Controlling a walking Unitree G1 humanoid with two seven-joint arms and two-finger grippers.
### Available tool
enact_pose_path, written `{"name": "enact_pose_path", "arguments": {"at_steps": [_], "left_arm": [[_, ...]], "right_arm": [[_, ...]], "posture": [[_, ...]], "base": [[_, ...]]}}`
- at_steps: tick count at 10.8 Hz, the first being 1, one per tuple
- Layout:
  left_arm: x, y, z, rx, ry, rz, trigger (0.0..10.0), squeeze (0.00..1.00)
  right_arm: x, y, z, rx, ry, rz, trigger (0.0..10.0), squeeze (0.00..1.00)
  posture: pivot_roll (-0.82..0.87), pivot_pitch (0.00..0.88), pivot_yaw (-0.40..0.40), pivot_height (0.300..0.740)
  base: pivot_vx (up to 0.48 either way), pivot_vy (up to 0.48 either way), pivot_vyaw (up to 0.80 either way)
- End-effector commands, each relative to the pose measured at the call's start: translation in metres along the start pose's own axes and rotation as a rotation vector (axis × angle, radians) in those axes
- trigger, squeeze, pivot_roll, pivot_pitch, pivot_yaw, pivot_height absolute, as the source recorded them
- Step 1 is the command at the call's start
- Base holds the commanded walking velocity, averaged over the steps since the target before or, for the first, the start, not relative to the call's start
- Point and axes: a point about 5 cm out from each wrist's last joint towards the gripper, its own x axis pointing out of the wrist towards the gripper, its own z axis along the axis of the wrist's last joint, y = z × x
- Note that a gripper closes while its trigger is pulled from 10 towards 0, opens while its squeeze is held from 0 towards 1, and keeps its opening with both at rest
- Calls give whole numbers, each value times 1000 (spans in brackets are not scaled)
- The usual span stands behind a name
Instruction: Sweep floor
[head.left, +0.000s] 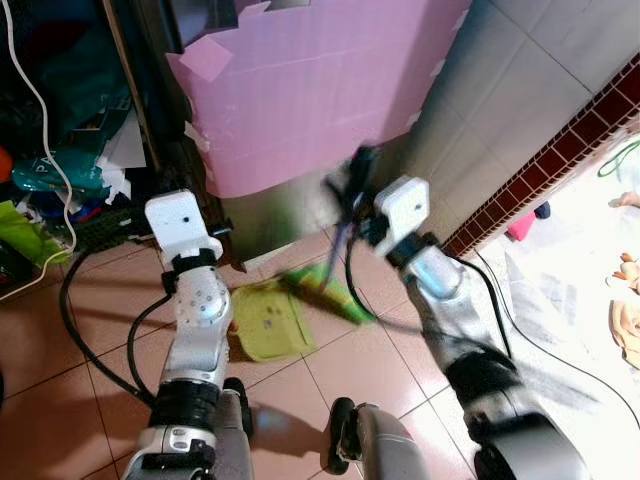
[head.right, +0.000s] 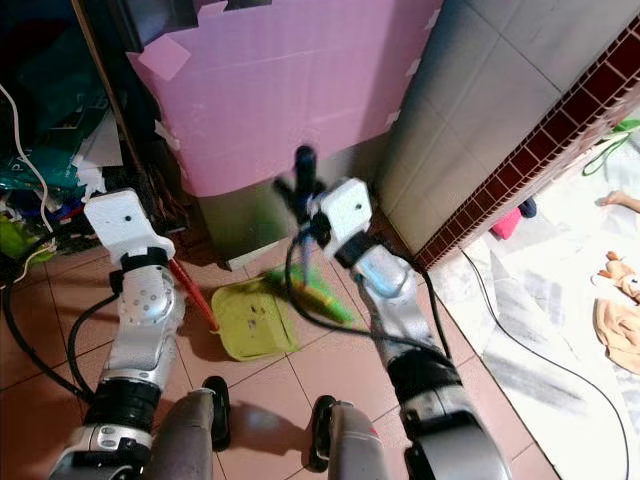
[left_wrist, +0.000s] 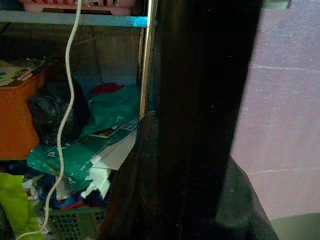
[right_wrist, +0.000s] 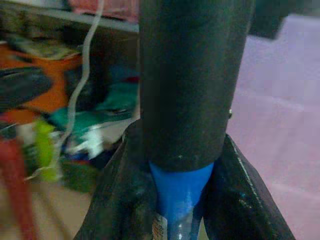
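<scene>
Eye views: right gripper (head.right: 303, 190) is clamping the broom handle (head.right: 298, 165), w/ green broom head (head.right: 322, 296) touching the green dustpan (head.right: 250, 320) on the tiled floor (head.right: 300, 380). Left wrist view: left gripper (left_wrist: 200, 165) is closing on a dark pole, probably the dustpan's handle. Right wrist view: black grip w/ blue shaft (right_wrist: 177, 195) is sitting between the fingers; risk is the broom pushing the dustpan away, though its hold looks firm.

Two silver arms with smooth metallic shells and black joint collars. Each wrist carries a white, box-shaped camera housing with small dark dots on its face: left wrist housing (head.left: 183, 222), right wrist housing (head.left: 402, 208). A round silver forearm joint (head.left: 203, 297) shows small screw holes. Thick black cables (head.left: 82, 345) loop beside both arms. Fingers (right_wrist: 235, 197) are long, black.
</scene>
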Motion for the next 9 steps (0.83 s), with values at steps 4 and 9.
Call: {"name": "enact_pose_path", "arguments": {"at_steps": [4,9], "left_arm": [[5,-11,10,-31,-46,-27,10000,0],[10,-9,12,-7,-66,-26,10000,0]], "right_arm": [[-21,0,12,214,75,279,10000,0],[-13,-64,47,-35,112,284,10000,0]], "posture": [[-42,184,-68,740],[-26,138,-57,740]], "base": [[0,0,0],[0,0,0]]}}
